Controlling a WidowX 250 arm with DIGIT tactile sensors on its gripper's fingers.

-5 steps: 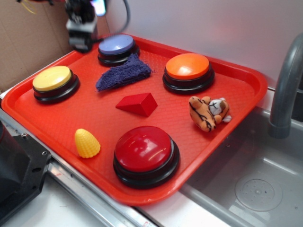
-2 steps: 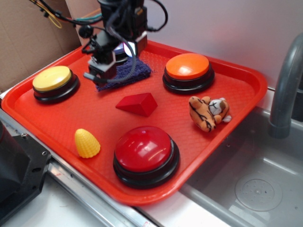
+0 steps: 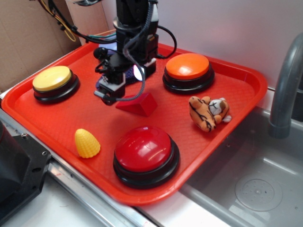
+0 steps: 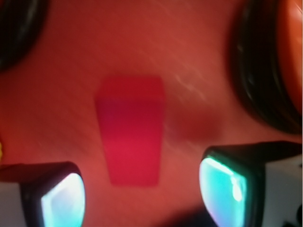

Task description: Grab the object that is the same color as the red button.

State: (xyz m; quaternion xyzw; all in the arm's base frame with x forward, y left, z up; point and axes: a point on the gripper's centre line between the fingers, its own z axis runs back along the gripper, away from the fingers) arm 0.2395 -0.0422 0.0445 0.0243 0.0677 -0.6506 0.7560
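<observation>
Partly hidden behind jaws (image 3: 110,92): red wedge (image 3: 140,104).

Red tray (image 3: 246,82), orange button (image 3: 188,66), yellow button (image 3: 52,78), corn toy (image 3: 87,143), tiger plush (image 3: 208,112) — faucet (image 3: 286,90)

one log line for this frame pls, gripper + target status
phase: approach | gripper: open, above target, no contact | target: small matte red wedge block, flat on red plastic tray, below fingers | large glossy red dome button: untouched
</observation>
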